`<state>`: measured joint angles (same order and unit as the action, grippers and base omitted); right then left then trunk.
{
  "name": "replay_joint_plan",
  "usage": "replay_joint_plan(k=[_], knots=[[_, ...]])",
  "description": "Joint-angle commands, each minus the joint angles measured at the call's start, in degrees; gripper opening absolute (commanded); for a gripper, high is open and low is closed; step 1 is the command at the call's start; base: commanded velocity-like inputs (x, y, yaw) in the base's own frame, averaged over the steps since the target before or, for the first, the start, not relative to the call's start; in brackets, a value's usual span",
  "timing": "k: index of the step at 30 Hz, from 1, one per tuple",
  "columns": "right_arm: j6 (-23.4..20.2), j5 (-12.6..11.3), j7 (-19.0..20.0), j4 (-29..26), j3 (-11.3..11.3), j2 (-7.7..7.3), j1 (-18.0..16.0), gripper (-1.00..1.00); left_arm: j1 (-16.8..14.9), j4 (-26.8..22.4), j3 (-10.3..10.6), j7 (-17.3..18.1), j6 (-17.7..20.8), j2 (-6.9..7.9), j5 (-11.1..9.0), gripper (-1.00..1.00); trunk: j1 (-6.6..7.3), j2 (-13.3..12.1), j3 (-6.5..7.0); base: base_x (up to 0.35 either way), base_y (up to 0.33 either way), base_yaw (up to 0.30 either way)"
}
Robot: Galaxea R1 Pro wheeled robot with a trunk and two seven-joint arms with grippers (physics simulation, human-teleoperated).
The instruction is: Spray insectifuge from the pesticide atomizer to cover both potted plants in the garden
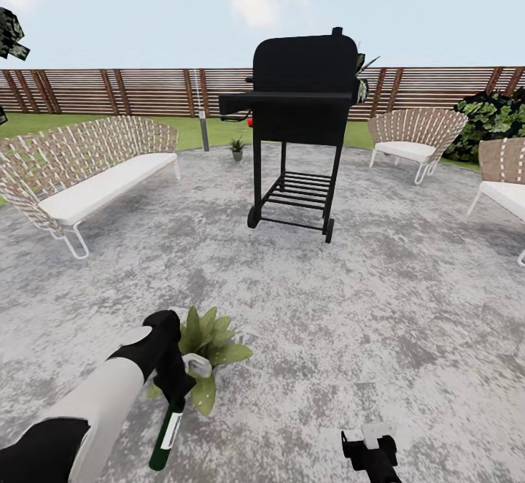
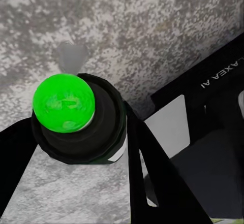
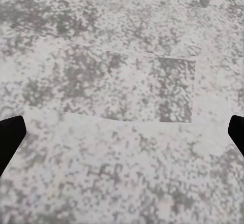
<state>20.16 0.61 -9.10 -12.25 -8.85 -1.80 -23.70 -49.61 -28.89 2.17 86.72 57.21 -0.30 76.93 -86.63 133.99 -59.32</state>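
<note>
1. Far off beyond the left gripper (image 1: pixel 173 395), toward the fence (image 1: pixel 109 90): woven bench (image 1: pixel 87 169) with white cushion along the patio (image 1: pixel 408 322) edge; wide bare stone between it and the arm.
2. Clamped by the left gripper: pesticide atomizer (image 1: pixel 166 435), fingers (image 2: pixel 152 173) tight against its dark body in the left wrist view.
3. Long axis near vertical, hanging below the fingers, lower end leaning slightly toward the robot; bright green round end (image 2: pixel 64 102) facing the wrist camera; white label on the side.
4. Just beyond and touching the view of that gripper: broad-leaved potted plant (image 1: pixel 211 352), leaves spreading behind the gripper, pot standing on the stone.
5. Far ahead, past the plant: black grill (image 1: pixel 302 118) on its wheeled stand, open stone all round; second potted plant (image 1: pixel 237 149) small at the lawn edge beside it.
6. Low near the robot: right gripper (image 1: pixel 370 445), fingers wide apart, mottled stone below.
7. Far beyond the right gripper: two woven chairs (image 1: pixel 415 140) and a dark bush (image 1: pixel 488 122) by the fence.
</note>
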Motion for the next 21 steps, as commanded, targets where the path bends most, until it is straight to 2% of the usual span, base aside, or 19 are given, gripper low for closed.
replay_joint_plan(k=[1,14,21], knots=[[0.06,0.08,-0.48,0.03,-0.47,-0.02,-0.03,1.0,-0.28,0.11,0.1,0.59,0.6,-0.22,0.6,-1.0,0.01,0.02,-0.05,0.0,0.0,0.0],[0.04,0.07,-0.48,-0.06,-0.44,0.0,-0.03,1.0,0.12,0.5,0.42,0.82,0.42,0.09,0.59,-1.0,0.01,0.02,-0.05,0.0,0.0,0.0],[0.04,-0.31,-0.48,-0.23,-0.38,0.59,-0.03,1.0,0.13,0.5,0.31,0.81,0.44,0.21,0.59,-1.0,0.01,0.02,-0.4,0.0,0.0,0.0]])
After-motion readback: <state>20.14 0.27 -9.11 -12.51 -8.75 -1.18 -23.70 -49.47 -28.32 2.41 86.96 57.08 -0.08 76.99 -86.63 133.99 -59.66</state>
